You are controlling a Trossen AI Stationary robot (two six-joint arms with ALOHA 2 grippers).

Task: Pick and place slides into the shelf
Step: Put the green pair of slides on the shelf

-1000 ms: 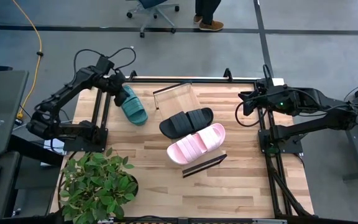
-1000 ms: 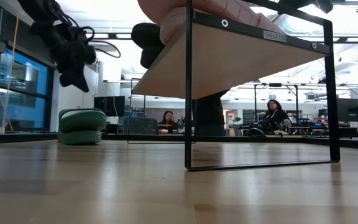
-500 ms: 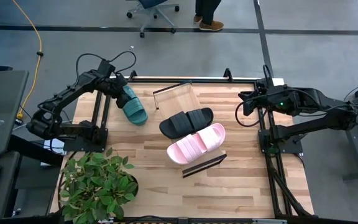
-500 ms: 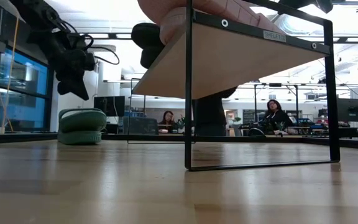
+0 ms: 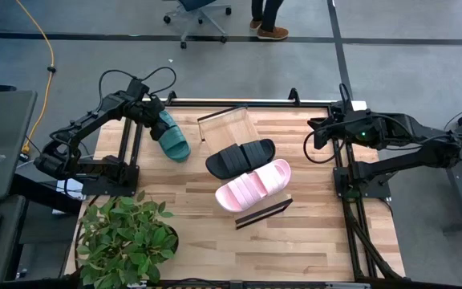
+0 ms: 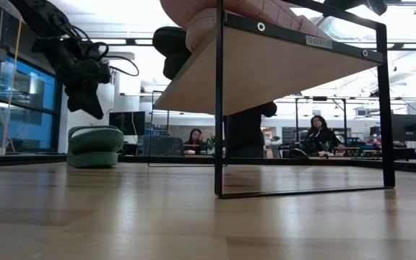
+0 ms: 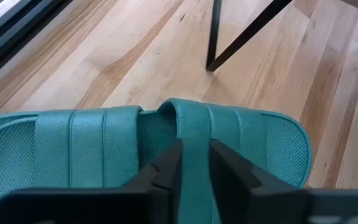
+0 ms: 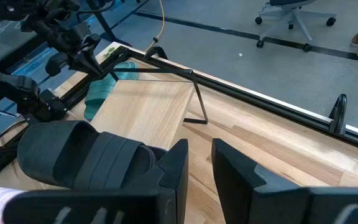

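Note:
The dark green slide (image 5: 173, 138) lies sole down on the tabletop at the far left; it also shows in the low view (image 6: 96, 146). My left gripper (image 5: 155, 115) hangs just above its far end (image 6: 91, 110), fingers pointing down with a narrow gap between them, astride the ribbed strap (image 7: 194, 127) without touching it. The black slide (image 5: 241, 156) and the pale pink slide (image 5: 253, 185) lie side by side on the shelf (image 5: 227, 128). My right gripper (image 5: 314, 128) waits at the table's right edge, empty, its fingers a little apart (image 8: 200, 155).
A potted plant (image 5: 127, 241) stands at the near left corner. Black frame rails (image 5: 131, 140) run along the table's left and right edges. The shelf's black end rail (image 6: 219, 108) stands in the middle. People sit in the room beyond the table (image 6: 316, 133).
My left gripper has come down toward the green slide's far end, with its fingers still pointing down. The slide has stayed where it was.

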